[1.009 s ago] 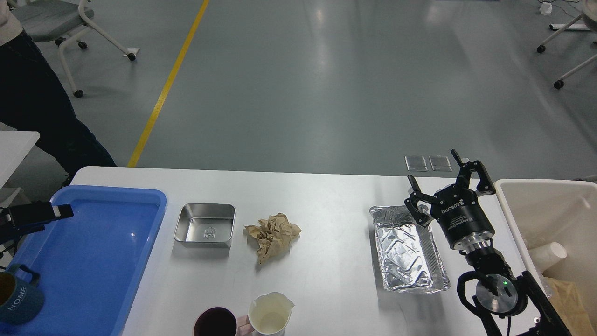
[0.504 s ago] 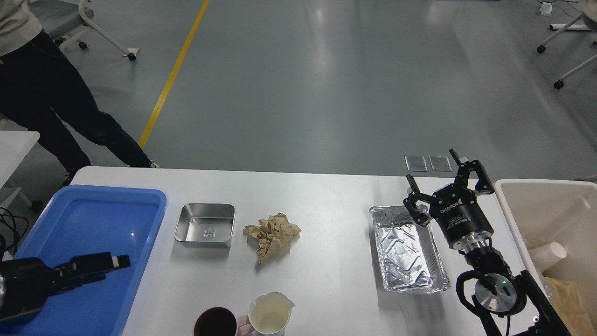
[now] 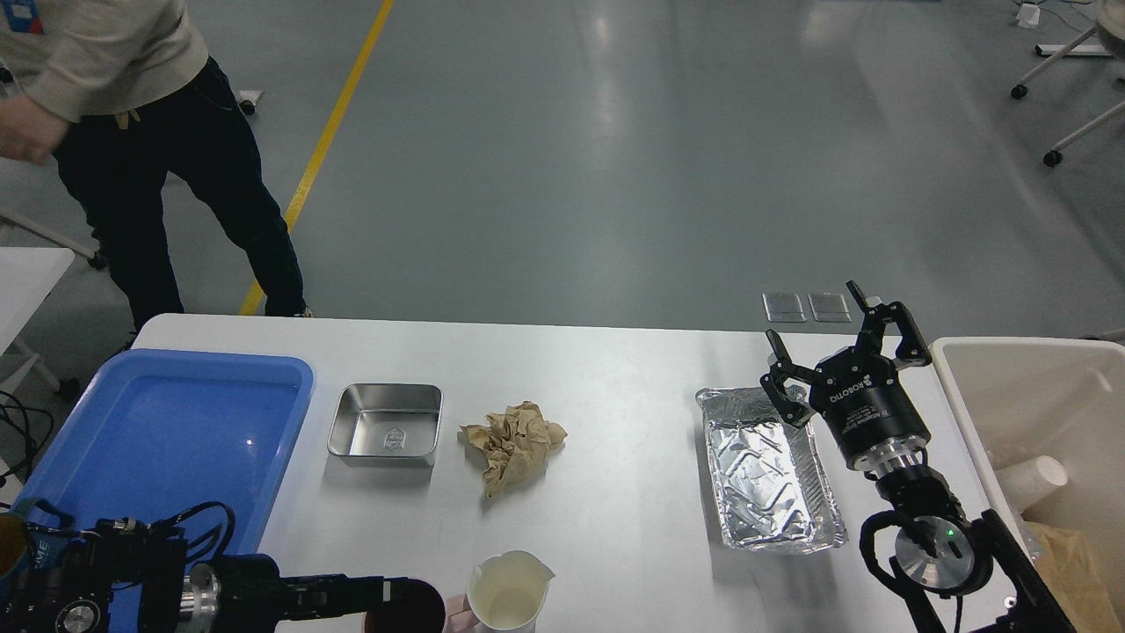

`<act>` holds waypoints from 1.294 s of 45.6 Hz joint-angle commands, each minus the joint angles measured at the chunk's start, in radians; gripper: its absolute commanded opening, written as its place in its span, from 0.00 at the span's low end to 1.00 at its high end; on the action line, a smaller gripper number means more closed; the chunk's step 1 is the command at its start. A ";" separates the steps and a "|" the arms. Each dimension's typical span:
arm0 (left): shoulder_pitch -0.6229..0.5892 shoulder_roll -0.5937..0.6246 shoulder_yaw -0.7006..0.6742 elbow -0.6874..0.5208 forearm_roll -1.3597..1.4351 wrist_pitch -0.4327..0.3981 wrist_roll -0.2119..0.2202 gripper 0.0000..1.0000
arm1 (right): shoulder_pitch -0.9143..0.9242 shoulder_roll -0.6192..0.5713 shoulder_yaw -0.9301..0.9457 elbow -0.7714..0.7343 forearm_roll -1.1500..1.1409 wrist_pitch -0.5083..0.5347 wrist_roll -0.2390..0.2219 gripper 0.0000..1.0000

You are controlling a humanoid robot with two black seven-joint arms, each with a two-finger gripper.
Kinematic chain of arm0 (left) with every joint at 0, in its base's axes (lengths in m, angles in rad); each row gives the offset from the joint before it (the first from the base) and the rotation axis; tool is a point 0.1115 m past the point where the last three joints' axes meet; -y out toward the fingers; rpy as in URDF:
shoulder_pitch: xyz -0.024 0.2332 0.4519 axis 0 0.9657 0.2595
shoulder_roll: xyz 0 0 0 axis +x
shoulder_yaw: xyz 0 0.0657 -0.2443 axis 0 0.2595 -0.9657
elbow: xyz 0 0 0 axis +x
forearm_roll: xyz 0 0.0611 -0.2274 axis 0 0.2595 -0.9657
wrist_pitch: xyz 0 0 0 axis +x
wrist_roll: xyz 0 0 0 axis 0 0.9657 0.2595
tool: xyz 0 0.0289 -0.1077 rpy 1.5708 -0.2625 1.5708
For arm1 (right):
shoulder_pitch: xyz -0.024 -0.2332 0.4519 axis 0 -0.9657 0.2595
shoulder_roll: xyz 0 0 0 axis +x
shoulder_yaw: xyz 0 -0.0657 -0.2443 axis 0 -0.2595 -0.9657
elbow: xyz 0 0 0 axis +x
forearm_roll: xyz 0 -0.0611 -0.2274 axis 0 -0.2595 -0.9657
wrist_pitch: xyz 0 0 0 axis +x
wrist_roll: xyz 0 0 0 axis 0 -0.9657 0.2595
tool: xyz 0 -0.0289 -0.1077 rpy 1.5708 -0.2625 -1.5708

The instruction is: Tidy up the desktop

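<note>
The left gripper (image 3: 400,591) has swept from over the blue plastic tray (image 3: 264,374) down to the near edge of the large white desktop (image 3: 615,369), its tip now at the dark round cup (image 3: 413,611) beside the cream plastic pitcher (image 3: 508,591); I cannot tell whether its fingers are parted. The right gripper (image 3: 839,338) has not moved, fingers spread wide above the crumpled foil tray's (image 3: 769,470) far end. The dark cup looks like the next item to clear. The square steel dish (image 3: 385,424) and crumpled brown paper (image 3: 514,444) wait mid-desktop.
</note>
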 commanded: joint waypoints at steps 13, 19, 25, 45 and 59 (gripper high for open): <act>-0.005 -0.010 0.034 0.005 0.026 -0.013 0.065 0.77 | -0.003 -0.013 0.003 0.000 0.000 0.000 0.000 1.00; -0.002 -0.014 0.038 0.006 0.028 -0.013 0.079 0.74 | -0.003 -0.014 0.003 0.002 0.000 0.000 0.000 1.00; -0.005 -0.019 0.057 0.008 0.029 -0.013 0.080 0.69 | -0.003 -0.013 0.003 0.002 0.000 0.000 0.000 1.00; -0.002 -0.025 0.093 0.020 0.091 -0.013 0.080 0.48 | -0.003 -0.014 0.003 0.002 0.002 0.000 0.000 1.00; 0.004 -0.022 0.096 0.025 0.094 -0.014 0.065 0.17 | -0.005 -0.013 0.003 0.002 0.000 0.000 0.002 1.00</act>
